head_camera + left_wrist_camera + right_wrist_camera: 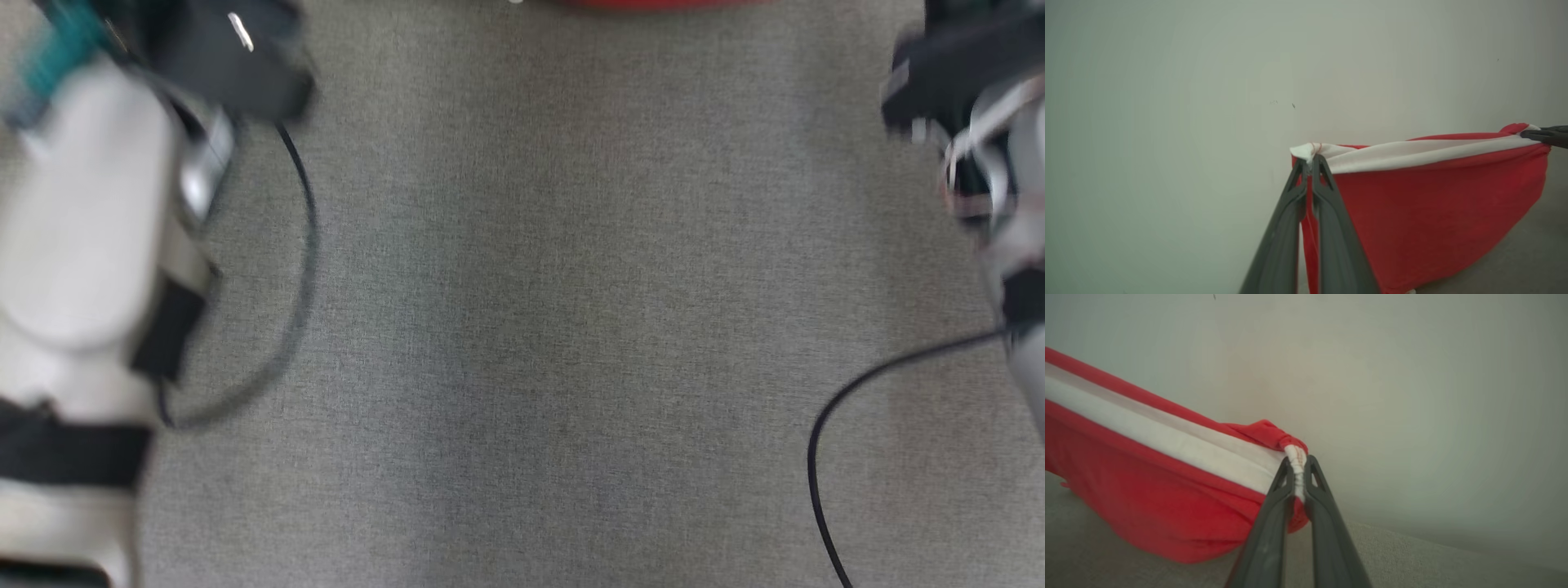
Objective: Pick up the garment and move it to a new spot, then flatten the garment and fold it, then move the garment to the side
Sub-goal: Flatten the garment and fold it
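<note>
The garment (1433, 212) is red with a white band along its top edge, and it hangs stretched between both grippers. My left gripper (1310, 161) is shut on one white corner of it. At the far right of the left wrist view, the right gripper's fingers (1545, 135) pinch the other end. In the right wrist view my right gripper (1298, 463) is shut on the bunched white hem of the garment (1147, 490), whose lower edge droops to the grey surface (1412, 555). A thin strip of the garment (653, 3) shows at the head view's top edge.
The grey fabric-covered surface (555, 327) spreads below in the head view. Blurred pale forearms stand at the left (82, 245) and right (1012, 204) edges, with black cables (306, 245) looping off them. A plain pale wall (1208, 81) stands behind the garment.
</note>
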